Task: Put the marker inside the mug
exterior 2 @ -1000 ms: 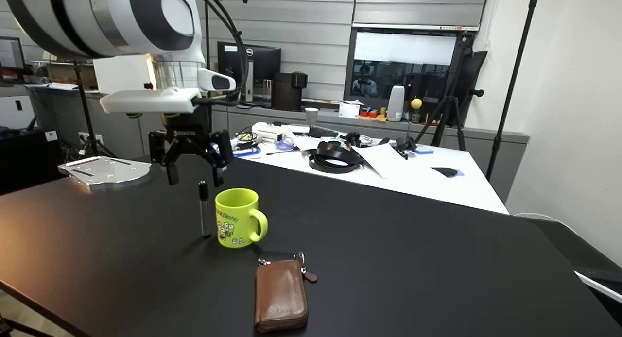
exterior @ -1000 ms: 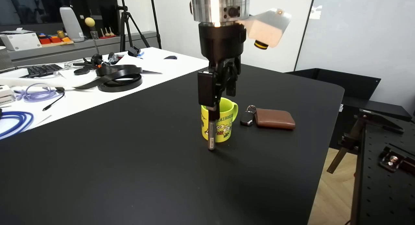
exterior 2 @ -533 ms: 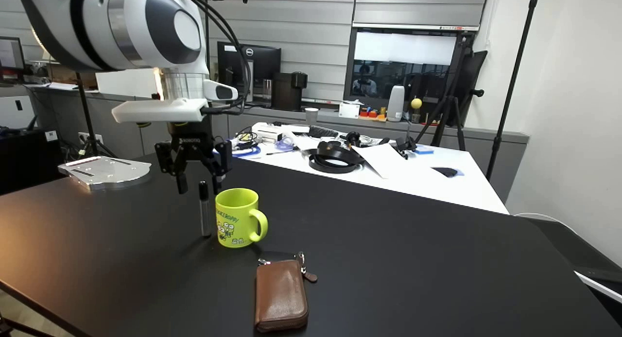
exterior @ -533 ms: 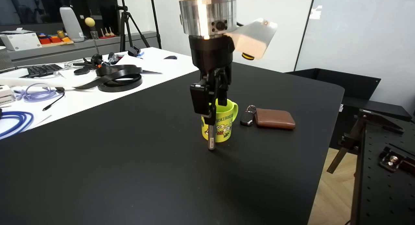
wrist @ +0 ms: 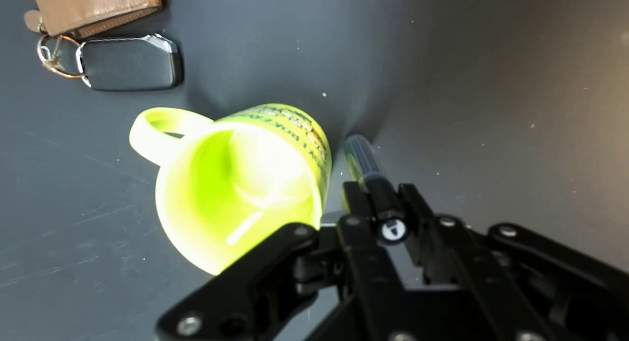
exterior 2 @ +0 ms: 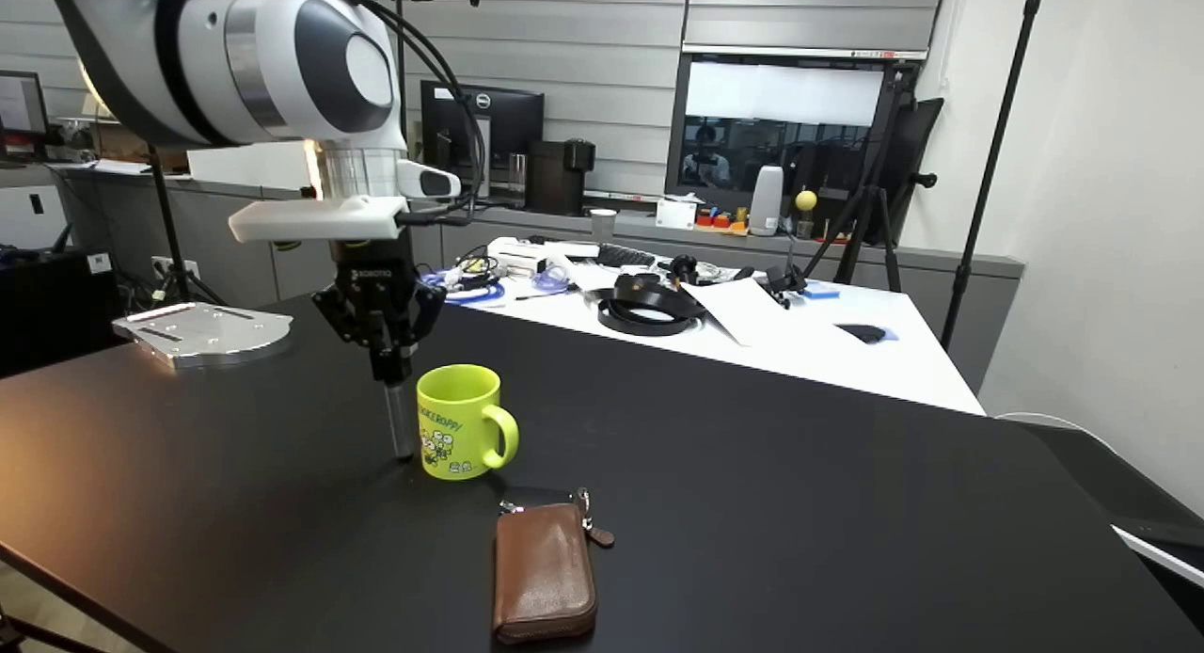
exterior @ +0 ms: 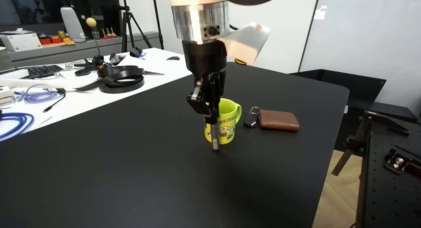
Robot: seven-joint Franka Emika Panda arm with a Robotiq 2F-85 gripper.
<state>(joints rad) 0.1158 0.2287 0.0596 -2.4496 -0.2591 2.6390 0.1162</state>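
Observation:
The marker [exterior 2: 399,422] is a slim stick with a black cap and a greyish, clear-looking body. It stands nearly upright, slightly tilted, its lower end at or close to the black table. My gripper [wrist: 382,193] is shut on the capped upper part, one finger on each side, and the cap's round white-marked end shows between them in the wrist view. In both exterior views the fingers hide the cap. Right beside the marker stands the yellow-green mug [exterior 2: 458,418], upright, with cartoon print. Its opening looks empty in the wrist view, and its handle points away from the marker.
A brown wallet [exterior: 279,120] and a dark key fob [wrist: 130,63] with a ring lie on the mug's handle side. A metal plate [exterior 2: 207,335] rests at the table's far end. Beyond, a white table [exterior: 171,68] carries cables and black straps.
The gripper has come down over the marker and its fingers have gone from open to shut on the cap. The marker has tipped slightly; the mug has stayed put.

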